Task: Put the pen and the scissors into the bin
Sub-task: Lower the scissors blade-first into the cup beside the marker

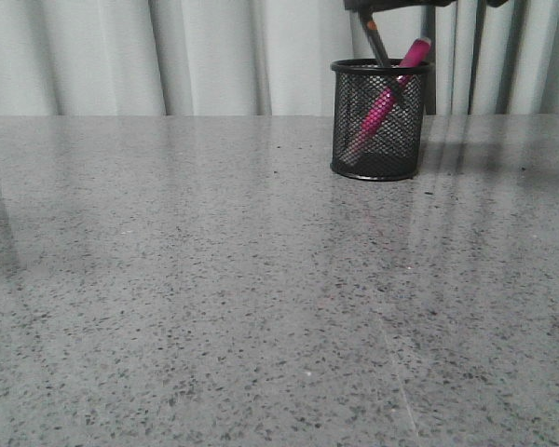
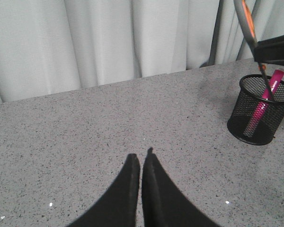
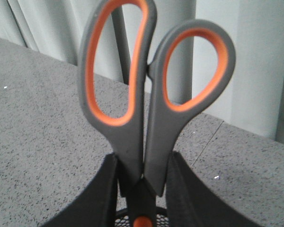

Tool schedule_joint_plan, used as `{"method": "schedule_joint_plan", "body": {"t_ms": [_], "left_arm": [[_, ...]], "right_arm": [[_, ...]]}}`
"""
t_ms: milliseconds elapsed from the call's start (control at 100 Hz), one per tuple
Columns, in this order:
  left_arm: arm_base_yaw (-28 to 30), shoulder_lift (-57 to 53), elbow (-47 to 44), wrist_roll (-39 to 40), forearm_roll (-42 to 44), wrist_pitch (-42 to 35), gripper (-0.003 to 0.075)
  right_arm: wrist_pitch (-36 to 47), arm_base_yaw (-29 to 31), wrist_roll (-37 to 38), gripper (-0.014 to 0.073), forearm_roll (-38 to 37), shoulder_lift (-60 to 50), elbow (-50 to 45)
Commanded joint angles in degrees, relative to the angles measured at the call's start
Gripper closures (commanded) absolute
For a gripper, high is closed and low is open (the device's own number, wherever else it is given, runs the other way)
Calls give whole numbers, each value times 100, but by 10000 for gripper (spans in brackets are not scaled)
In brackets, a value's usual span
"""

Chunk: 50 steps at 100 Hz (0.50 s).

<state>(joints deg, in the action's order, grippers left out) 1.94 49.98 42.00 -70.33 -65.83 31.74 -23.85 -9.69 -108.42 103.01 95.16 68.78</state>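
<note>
The black mesh bin [image 1: 378, 121] stands at the far right of the table, also in the left wrist view [image 2: 260, 111]. The pink pen [image 1: 384, 101] leans inside it [image 2: 261, 105]. My right gripper [image 3: 142, 163] is shut on the scissors [image 3: 146, 94] at the handle necks, holding them upright above the bin, blades [image 1: 374, 39] pointing down into its mouth. The orange pivot dot [image 3: 142, 222] sits just over the bin rim. My left gripper [image 2: 141, 158] is shut and empty, high over the table, well left of the bin.
The grey speckled table [image 1: 214, 279] stretches wide to the left and front of the bin. Pale curtains [image 1: 168, 56] hang behind the table's far edge.
</note>
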Motion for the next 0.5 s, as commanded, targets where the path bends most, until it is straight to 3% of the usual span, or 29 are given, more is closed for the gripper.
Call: {"method": "schedule_joint_plan", "body": {"t_ms": [0,490], "left_arm": [[-5,-67,170,-1,-268,-137,739],[-5,-67,170,-1,-268,-153,739]], "right_arm": [[-396,13,-90,670,430,-180,170],[-403,23,-135,670,430,-171,-223]]}}
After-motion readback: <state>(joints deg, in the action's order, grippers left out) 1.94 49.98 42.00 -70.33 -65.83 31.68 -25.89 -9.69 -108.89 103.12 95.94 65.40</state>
